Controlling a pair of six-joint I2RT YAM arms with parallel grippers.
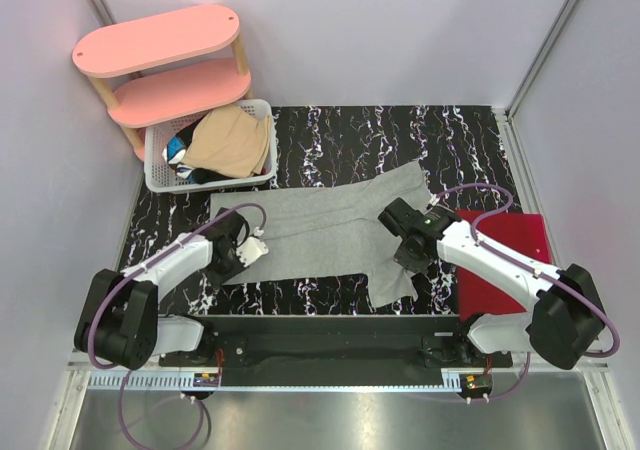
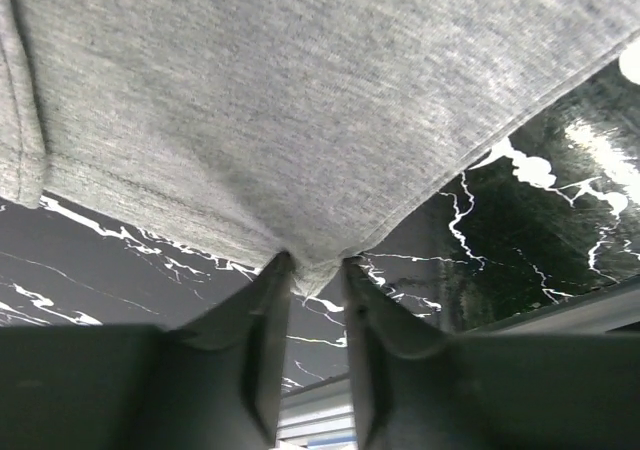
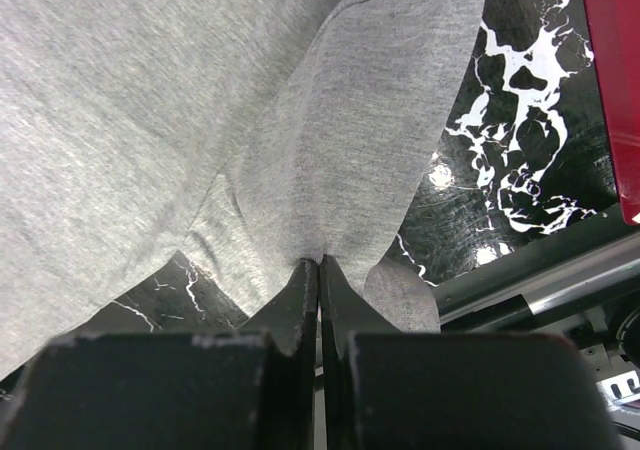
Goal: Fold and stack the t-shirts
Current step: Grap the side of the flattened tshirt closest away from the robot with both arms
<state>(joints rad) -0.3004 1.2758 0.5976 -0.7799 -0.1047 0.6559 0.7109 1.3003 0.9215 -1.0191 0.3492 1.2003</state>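
Grey t-shirt (image 1: 320,232): its pinched fold vanishes between the fingers of the right hand, the left hand's fingers are still closing around a corner, and both wrist views crop the cloth at their upper edges. Behind its left end, garments (image 1: 178,155) in the basket (image 1: 156,170) lie buried under a tan t-shirt (image 1: 235,142). Right of it, a red item (image 1: 520,235) is crossed by the right arm (image 1: 490,260).

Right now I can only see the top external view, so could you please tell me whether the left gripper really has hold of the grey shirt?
Observer: Not yet. The left wrist view shows the left gripper still closing around a hem corner of the grey t-shirt.
Operator: Thank you. Is the right one closed on cloth?
Observer: It is. The right wrist view shows the right gripper shut tight on a fold of the same shirt, with no gap visible between its fingers.
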